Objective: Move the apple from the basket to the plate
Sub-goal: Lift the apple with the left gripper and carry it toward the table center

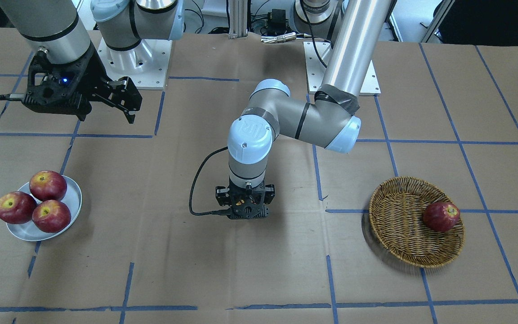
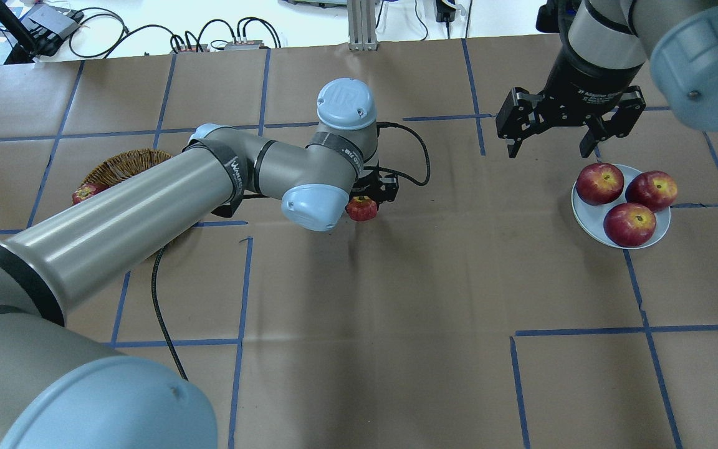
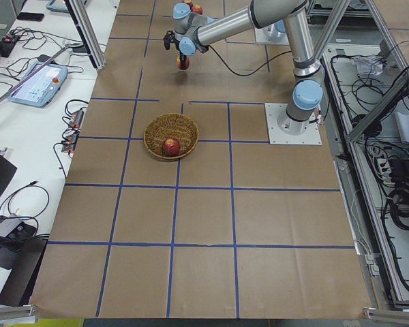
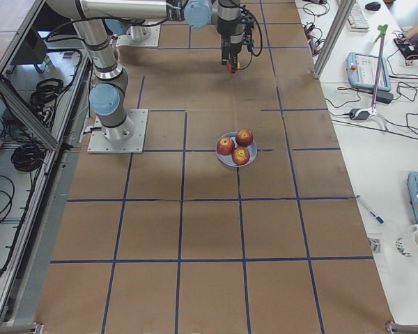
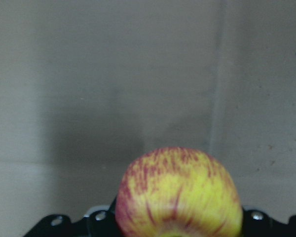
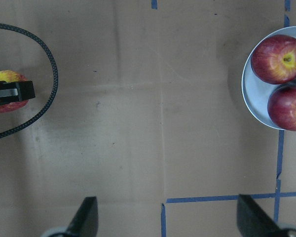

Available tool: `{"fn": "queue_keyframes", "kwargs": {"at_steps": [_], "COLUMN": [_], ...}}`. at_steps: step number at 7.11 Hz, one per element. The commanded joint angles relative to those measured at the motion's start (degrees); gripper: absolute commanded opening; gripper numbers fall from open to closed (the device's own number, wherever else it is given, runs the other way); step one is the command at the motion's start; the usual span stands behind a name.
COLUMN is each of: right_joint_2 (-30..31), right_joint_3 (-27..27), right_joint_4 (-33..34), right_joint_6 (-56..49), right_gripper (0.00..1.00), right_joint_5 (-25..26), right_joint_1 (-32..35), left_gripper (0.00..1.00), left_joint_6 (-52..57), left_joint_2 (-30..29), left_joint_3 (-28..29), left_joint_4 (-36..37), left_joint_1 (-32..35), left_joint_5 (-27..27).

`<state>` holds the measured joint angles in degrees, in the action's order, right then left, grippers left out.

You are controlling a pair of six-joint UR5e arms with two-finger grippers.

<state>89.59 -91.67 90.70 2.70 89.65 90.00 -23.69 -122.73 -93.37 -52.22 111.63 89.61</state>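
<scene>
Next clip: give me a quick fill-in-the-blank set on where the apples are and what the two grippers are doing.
1. The plate holds ___ red apples.
2. The basket holds ___ red apple.
3. The left gripper holds the yellowish apple in the air, ___ the basket and the plate.
4. The right gripper hovers near the plate with its jaws ___.
Missing words: three; one; between; open.
</scene>
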Motion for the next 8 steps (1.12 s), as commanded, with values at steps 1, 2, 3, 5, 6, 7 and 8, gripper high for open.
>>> {"fn": "queue_keyframes", "kwargs": {"at_steps": [1,2,3,5,6,7,8], "right_joint_2": [0.1,0.1,0.1,0.1,0.1,0.1,0.1], "right_joint_3": [0.0,0.0,0.0,0.0,0.0,0.0,0.0], "right_joint_4": [0.0,0.0,0.0,0.0,0.1,0.1,0.2], "right_joint_6": [-0.1,-0.1,-0.1,-0.1,-0.1,-0.1,-0.1], "right_gripper": [1.00,1.00,1.00,1.00,1.00,1.00,1.00], "right_joint_5": [0.0,0.0,0.0,-0.1,-0.1,-0.2,-0.4], "right_joint_1": [0.0,0.0,0.0,0.0,0.0,0.0,0.0], "left_gripper": [0.58,0.66,0.77,0.98,0.98,0.98,0.98], "left_joint_6": [0.0,0.0,0.0,0.0,0.1,0.9,2.1], "left_joint_2": [-1.5,-1.5,-1.6,-1.8,-0.5,1.3,4.3], "left_joint_3": [0.5,0.6,0.9,0.9,0.9,1.1,1.7], "left_joint_4": [0.1,0.1,0.1,0.1,-0.5,-1.3,-4.3], "left_joint_1": [0.8,0.8,0.8,0.8,0.8,0.5,-0.1], "left_joint_5": [0.1,0.0,0.1,0.1,0.2,0.2,0.2]}}
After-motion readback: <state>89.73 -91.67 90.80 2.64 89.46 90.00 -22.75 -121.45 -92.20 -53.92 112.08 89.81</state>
